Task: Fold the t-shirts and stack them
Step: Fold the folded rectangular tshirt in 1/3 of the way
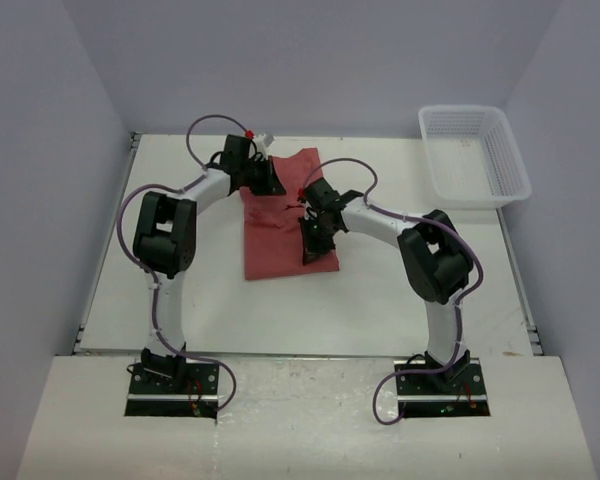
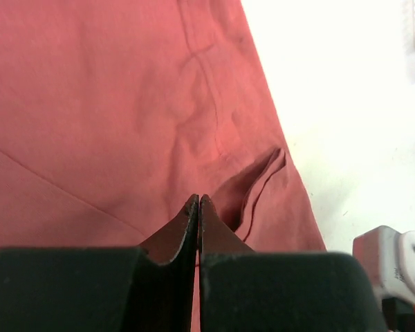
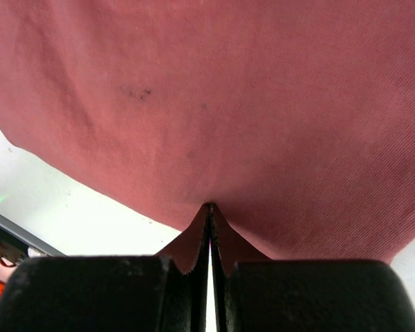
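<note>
One brick-red t-shirt (image 1: pixel 280 230) lies on the white table as a tall, roughly rectangular shape; no other t-shirt shows. My left gripper (image 1: pixel 270 185) is shut over the middle of its far half. In the left wrist view the closed tips (image 2: pixel 198 199) sit over the cloth (image 2: pixel 111 104) beside a small raised fold (image 2: pixel 263 180). My right gripper (image 1: pixel 313 250) is shut at the shirt's near right corner. In the right wrist view its tips (image 3: pixel 209 206) touch the cloth (image 3: pixel 263 104) just inside its edge. I see no cloth between either pair of fingers.
A white mesh basket (image 1: pixel 475 155) stands at the far right corner of the table (image 1: pixel 180 300). Grey walls close in the left, back and right sides. Both arms arch over the middle, with purple cables looping off them.
</note>
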